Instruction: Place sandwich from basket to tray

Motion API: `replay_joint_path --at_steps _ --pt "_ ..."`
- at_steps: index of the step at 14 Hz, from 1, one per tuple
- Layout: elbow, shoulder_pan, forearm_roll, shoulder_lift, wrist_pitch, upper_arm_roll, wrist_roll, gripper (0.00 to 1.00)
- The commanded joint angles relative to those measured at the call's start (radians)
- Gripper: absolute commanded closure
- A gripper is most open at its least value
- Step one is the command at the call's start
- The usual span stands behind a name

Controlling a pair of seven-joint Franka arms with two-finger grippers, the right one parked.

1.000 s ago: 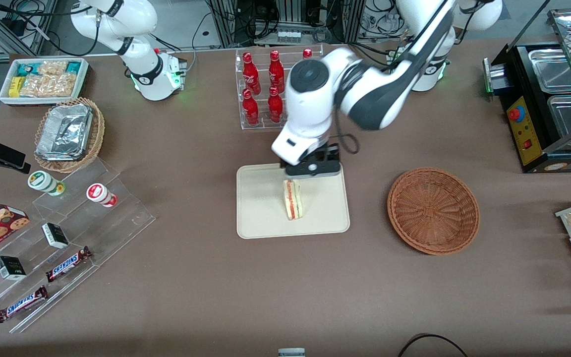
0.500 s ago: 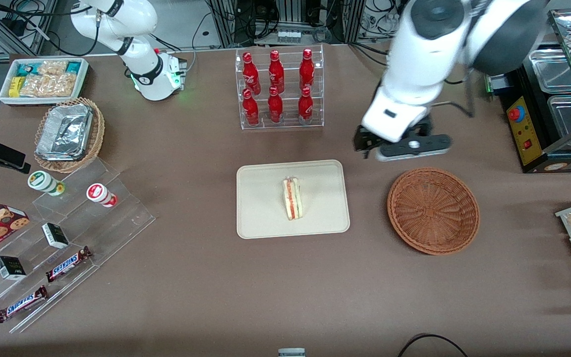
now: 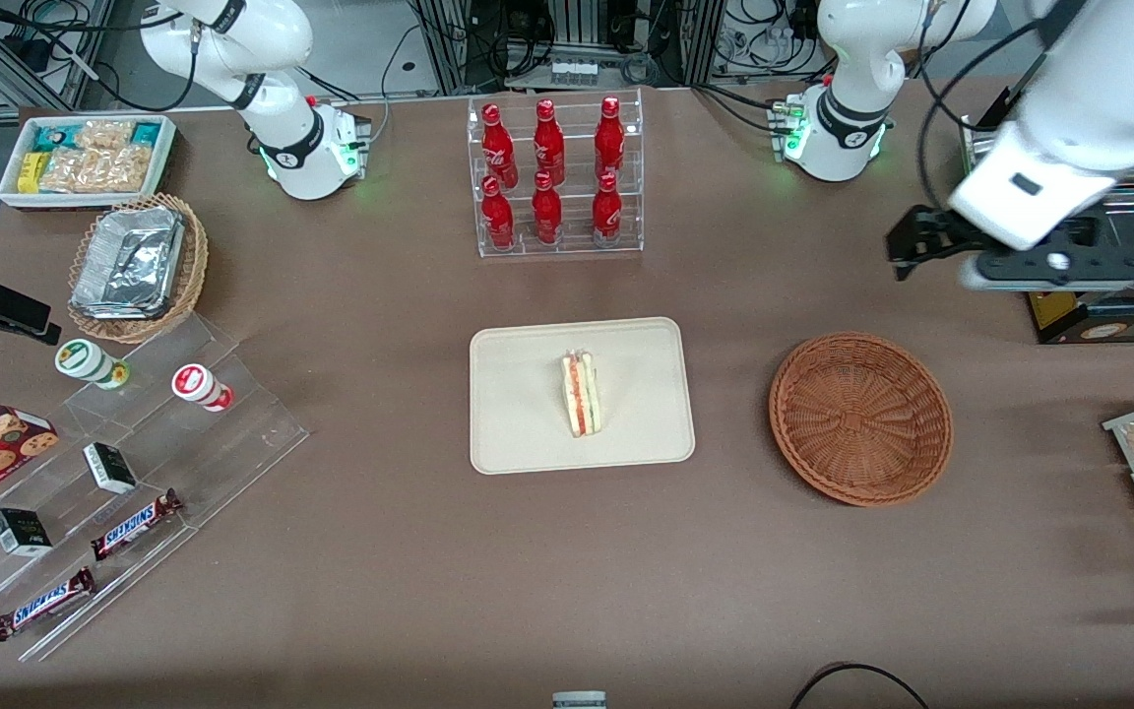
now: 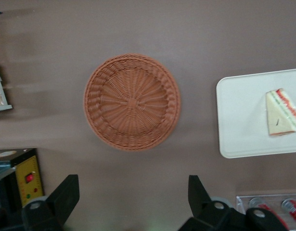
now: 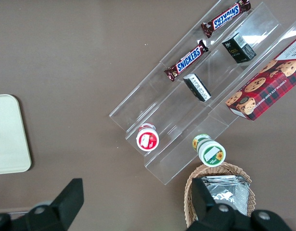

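The sandwich (image 3: 582, 396) lies on the beige tray (image 3: 518, 433) near the middle of the brown counter (image 3: 409, 551), just off the tray's centre toward the working arm's end, its red and green filling edge facing up and running along the 12-to-6 o'clock line in the front view. The reddish-brown wicker basket (image 3: 860, 418) sits apart from the tray toward the working arm's end and holds nothing. The gripper (image 3: 1020, 258) hangs high above the counter at about 1 o'clock from the basket in the front view, over the edge of a black appliance (image 3: 1069, 295), farther from the front camera than the basket. Its fingers (image 4: 61, 199) are spread wide with nothing between them, and the wrist view looks down past them on the basket (image 4: 132, 102) and part of the tray (image 4: 239, 120) with the sandwich (image 4: 282, 112). At 12 o'clock from the tray stands a clear rack of red bottles (image 3: 552, 177).
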Motion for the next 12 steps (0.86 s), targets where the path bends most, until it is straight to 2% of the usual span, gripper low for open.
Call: replay_joint_path --at_steps 1,5,12 --pt "-0.03 0.005 -0.061 -0.037 -0.011 0.123 0.173 0.0" --pt "-0.017 -0.01 -0.059 -0.016 0.002 0.176 0.202 0.0" --pt "0.026 -0.022 -0.053 0.012 0.001 0.177 0.193 0.0"
